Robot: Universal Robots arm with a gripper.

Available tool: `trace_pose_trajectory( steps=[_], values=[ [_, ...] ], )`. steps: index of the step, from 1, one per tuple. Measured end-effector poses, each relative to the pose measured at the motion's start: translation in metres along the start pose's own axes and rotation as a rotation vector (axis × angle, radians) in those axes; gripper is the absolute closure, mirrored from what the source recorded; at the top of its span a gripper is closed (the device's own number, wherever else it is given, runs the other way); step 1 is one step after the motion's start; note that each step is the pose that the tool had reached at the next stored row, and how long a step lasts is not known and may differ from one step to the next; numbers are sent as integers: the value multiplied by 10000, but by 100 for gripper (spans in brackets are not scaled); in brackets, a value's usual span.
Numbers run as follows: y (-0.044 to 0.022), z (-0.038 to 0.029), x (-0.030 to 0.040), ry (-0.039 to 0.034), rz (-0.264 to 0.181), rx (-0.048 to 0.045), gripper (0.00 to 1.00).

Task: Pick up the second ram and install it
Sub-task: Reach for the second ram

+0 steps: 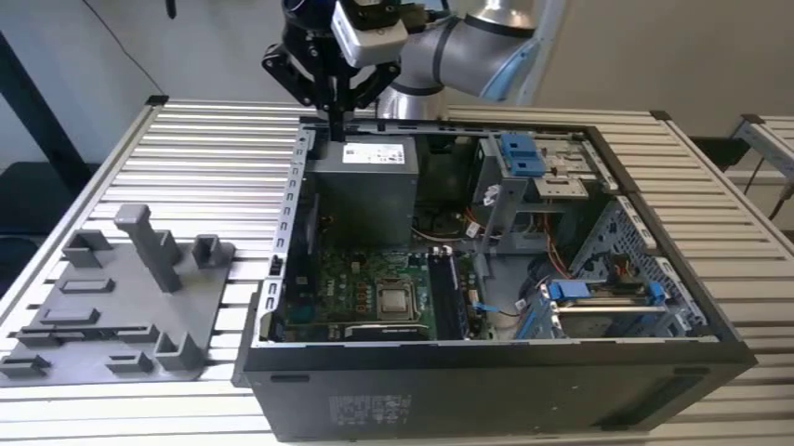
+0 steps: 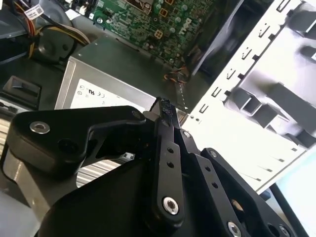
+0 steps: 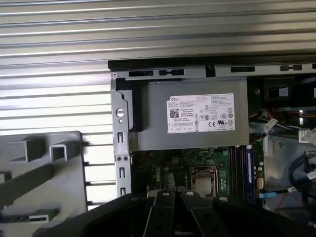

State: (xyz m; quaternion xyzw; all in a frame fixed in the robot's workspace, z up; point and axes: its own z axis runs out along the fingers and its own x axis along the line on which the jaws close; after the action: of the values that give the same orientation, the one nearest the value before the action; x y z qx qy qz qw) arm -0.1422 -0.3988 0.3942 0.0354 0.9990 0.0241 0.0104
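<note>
Black gripper (image 1: 335, 125) noted clenched, empty, over the power supply (image 1: 366, 186); second ram is judged best pinched squarely and kept parallel to memory slots (image 1: 447, 286)

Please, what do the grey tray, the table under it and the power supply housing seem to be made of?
The grey tray is probably plastic with a matte finish: a uniform dull grey with no glints. The table is likely aluminium: slatted profiles with a bright satin sheen. The power supply housing looks like sheet metal in plain grey, with folded edges.
</note>
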Motion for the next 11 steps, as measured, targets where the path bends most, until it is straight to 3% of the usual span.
trace_pose_trajectory(
  steps=[11],
  values=[
    [-14, -5, 206, 1, 0, 1, 89]
  ],
)
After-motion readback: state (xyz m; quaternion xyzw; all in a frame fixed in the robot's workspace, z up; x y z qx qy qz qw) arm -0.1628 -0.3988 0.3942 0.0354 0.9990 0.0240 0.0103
